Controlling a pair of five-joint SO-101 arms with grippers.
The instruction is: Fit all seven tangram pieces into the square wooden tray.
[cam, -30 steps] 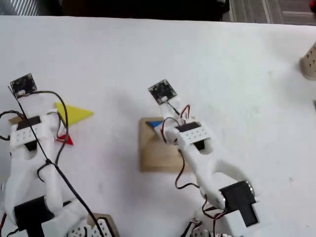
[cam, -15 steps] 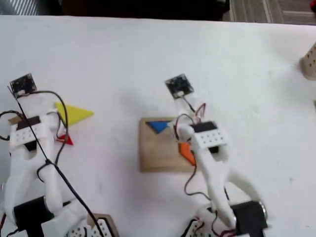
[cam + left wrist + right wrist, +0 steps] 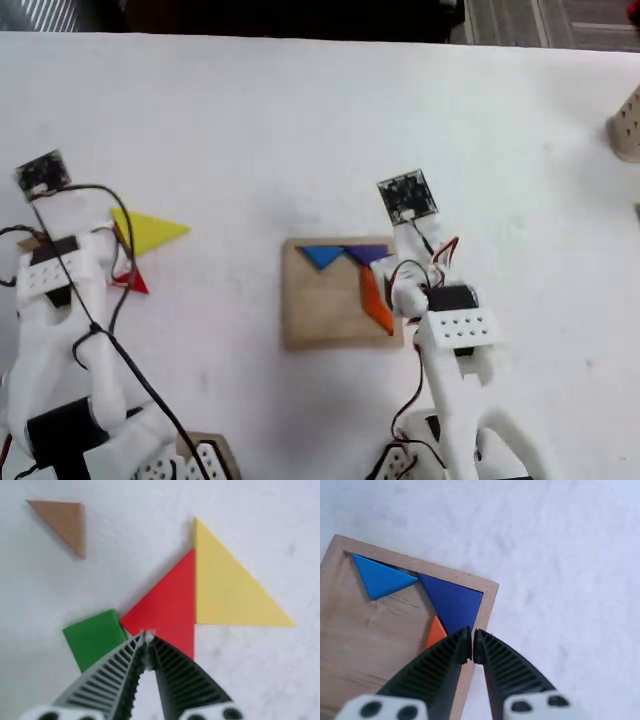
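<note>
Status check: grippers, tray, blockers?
Left gripper shut, empty, at red triangle corner. Right gripper shut, empty, at wooden tray rim. Blue triangle, purple triangle, orange piece in tray; yellow triangle, green square, brown triangle outside. Nothing blocking.

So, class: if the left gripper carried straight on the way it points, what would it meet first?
Most likely the red triangle: the left gripper points at its near corner, beside the green square. How high the gripper hovers is unclear.

Your white desk carries it all. At its right edge you can see a beige perforated post, and by the front edge, a small wooden block.
</note>
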